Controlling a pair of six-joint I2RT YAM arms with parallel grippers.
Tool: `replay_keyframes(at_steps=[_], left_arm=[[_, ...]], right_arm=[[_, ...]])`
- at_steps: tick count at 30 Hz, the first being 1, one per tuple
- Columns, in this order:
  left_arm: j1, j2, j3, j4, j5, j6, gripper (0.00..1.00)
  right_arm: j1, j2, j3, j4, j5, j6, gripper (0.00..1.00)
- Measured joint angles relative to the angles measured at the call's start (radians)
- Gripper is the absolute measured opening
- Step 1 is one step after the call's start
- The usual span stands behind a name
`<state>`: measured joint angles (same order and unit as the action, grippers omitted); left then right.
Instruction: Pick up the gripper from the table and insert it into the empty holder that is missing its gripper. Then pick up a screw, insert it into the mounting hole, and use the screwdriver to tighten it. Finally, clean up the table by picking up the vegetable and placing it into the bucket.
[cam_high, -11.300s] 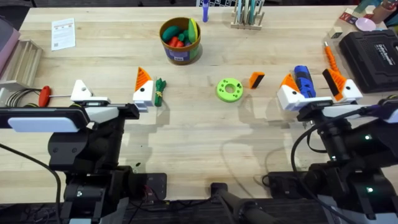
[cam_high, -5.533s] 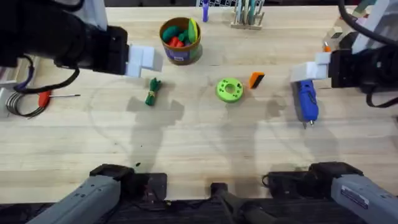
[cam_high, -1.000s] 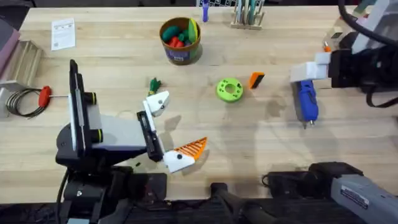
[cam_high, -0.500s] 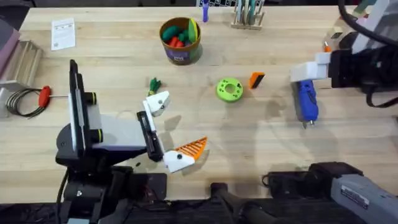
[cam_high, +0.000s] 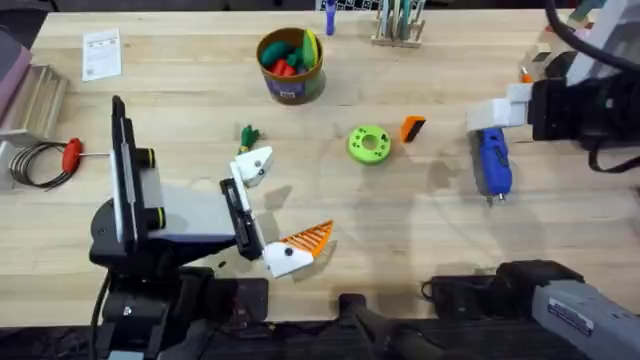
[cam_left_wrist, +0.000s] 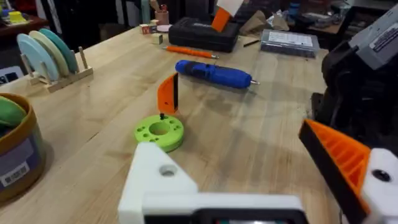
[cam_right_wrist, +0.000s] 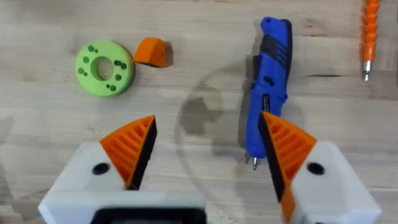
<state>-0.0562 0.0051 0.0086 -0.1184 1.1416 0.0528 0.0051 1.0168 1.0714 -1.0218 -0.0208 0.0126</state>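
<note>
The orange gripper (cam_high: 412, 128) lies on the table beside a green disc (cam_high: 369, 143); both also show as the gripper (cam_left_wrist: 168, 93) and disc (cam_left_wrist: 159, 132) in the left wrist view. My left gripper (cam_high: 285, 200) rests low at the front left, open. One finger is the bare white holder (cam_high: 255, 165), the other carries an orange pad (cam_high: 308, 237). The blue screwdriver (cam_high: 492, 162) lies at the right. My right gripper (cam_right_wrist: 208, 149) hovers open above the screwdriver (cam_right_wrist: 270, 81), holding nothing. The vegetable (cam_high: 247, 135) lies just beyond the holder. The bucket (cam_high: 289, 65) stands at the back.
The bucket holds red, orange and green toys. A red-handled screwdriver (cam_high: 72, 152) and a wire coil lie at the far left. A slim orange tool (cam_right_wrist: 370, 31) and a black case (cam_left_wrist: 204, 34) sit at the far right. A rack (cam_high: 398, 25) stands at the back.
Nothing has moved in the last second. Since the oldest frames, the left arm rose and came back down turned sideways, and the right arm lifted over the screwdriver.
</note>
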Motion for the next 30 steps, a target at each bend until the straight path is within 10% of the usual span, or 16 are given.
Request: replay_keyframes(at_steps=[7, 18, 30], left_arm=[[0.0, 0.0, 0.0, 0.0, 0.0, 0.0, 0.985], [0.0, 0.0, 0.0, -0.001, 0.003, 0.0, 0.985], [0.0, 0.0, 0.0, -0.001, 0.008, 0.0, 0.985]], right_arm=[[0.018, 0.0, 0.0, -0.012, -0.002, 0.099, 0.992], [0.328, 0.363, 0.295, -0.174, 0.056, 0.406, 0.991], [0.381, 0.637, 0.395, -0.177, 0.07, 0.486, 0.991]])
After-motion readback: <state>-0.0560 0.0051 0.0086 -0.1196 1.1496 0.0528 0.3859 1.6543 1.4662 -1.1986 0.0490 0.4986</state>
